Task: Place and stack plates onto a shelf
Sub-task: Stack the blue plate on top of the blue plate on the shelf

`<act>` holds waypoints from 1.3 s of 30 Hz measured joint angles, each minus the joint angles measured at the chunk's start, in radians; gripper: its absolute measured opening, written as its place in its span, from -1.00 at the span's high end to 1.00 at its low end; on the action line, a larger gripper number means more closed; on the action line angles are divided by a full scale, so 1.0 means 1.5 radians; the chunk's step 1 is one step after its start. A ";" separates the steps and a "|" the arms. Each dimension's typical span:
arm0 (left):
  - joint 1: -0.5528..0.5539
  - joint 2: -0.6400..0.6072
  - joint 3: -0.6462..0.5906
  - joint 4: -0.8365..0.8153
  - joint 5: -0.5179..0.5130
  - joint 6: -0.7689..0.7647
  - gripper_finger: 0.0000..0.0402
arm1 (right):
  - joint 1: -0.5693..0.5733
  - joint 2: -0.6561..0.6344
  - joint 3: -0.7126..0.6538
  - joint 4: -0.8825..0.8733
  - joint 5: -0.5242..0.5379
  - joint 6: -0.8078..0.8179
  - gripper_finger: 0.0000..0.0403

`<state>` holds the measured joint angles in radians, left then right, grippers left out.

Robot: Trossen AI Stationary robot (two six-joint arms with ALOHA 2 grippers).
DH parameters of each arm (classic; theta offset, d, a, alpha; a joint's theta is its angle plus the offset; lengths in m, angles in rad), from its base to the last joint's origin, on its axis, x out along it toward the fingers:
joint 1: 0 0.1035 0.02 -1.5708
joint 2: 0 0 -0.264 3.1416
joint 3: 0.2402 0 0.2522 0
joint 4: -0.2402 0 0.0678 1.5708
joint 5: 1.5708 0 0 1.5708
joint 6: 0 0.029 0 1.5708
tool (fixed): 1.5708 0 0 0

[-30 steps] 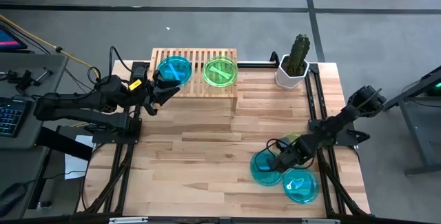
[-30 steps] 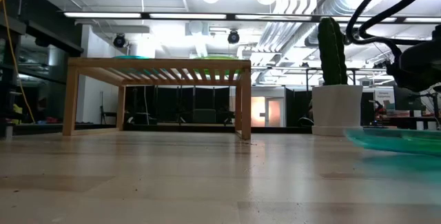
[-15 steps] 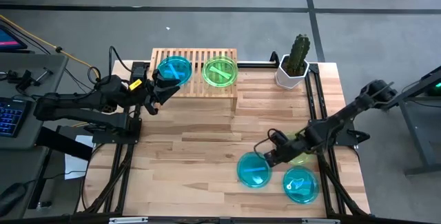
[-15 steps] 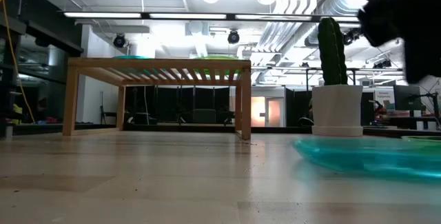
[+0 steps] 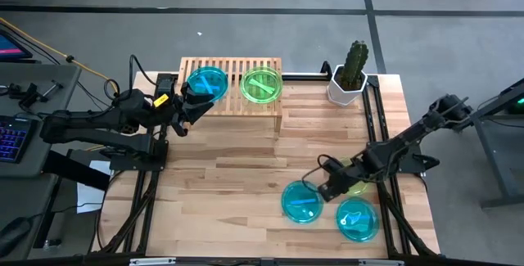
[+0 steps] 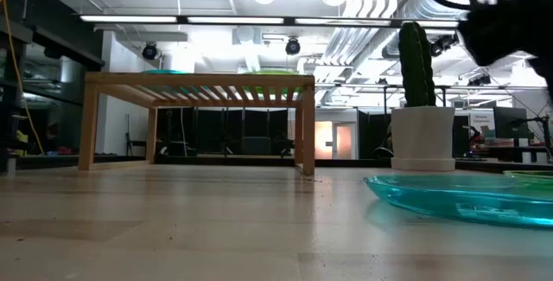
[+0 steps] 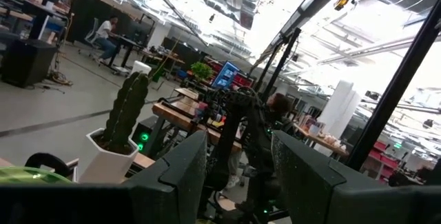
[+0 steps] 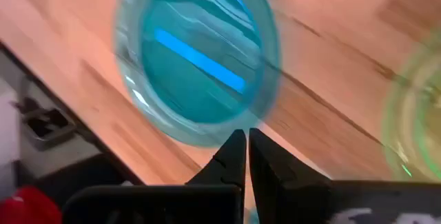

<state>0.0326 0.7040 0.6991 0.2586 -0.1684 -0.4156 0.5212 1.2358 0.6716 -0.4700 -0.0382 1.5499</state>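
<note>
On the shelf (image 5: 232, 86) lie a cyan plate (image 5: 206, 82) and a yellow-green plate (image 5: 262, 84). My left gripper (image 5: 195, 101) hangs open at the shelf's near left corner, tipped slightly upward, with nothing between its fingers (image 7: 186, 182). Near the table's right front, my right gripper (image 5: 325, 188) is shut at the right rim of another cyan plate (image 5: 301, 203), which fills the low view's right side (image 6: 458, 199). A third cyan plate (image 5: 358, 219) and a yellow-green plate (image 5: 355, 187) lie flat on the table beside it, the latter partly under my right arm. My right gripper is above the cyan plate's near rim (image 8: 231, 133), its two fingertips shut and empty. The fingers slant down at it from the table's right side. The plate reaches away from the fingers toward the table's left, flat on the wood.
A cactus in a white pot (image 5: 348, 82) stands at the back right, just right of the shelf. The wide middle of the tabletop (image 5: 237, 168) is bare wood. Black frame rails (image 5: 372, 127) run along both table sides.
My right gripper has risen, rolled its wrist and gone a little toward the table's left edge, staying shut. The cyan plate below it has slid left, away from the yellow-green plate, and now shows as a full round disc.
</note>
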 joint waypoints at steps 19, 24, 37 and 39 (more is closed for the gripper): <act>0.000 0.000 0.000 0.000 0.000 0.000 0.22 | 0.072 0.024 -0.156 0.254 0.050 0.155 0.44; 0.000 0.000 0.000 0.001 -0.002 0.000 0.22 | 0.072 0.024 -0.183 0.297 0.100 0.178 0.44; 0.000 0.000 0.000 0.001 -0.015 0.000 0.22 | 0.072 0.050 -0.185 0.310 0.093 0.195 0.44; 0.000 0.000 0.000 0.000 -0.015 0.001 0.22 | 0.072 0.073 -0.185 0.342 0.091 0.196 0.44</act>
<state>0.0322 0.7040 0.6991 0.2592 -0.1909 -0.4135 0.6285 1.3457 0.3939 0.0424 0.0987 1.8434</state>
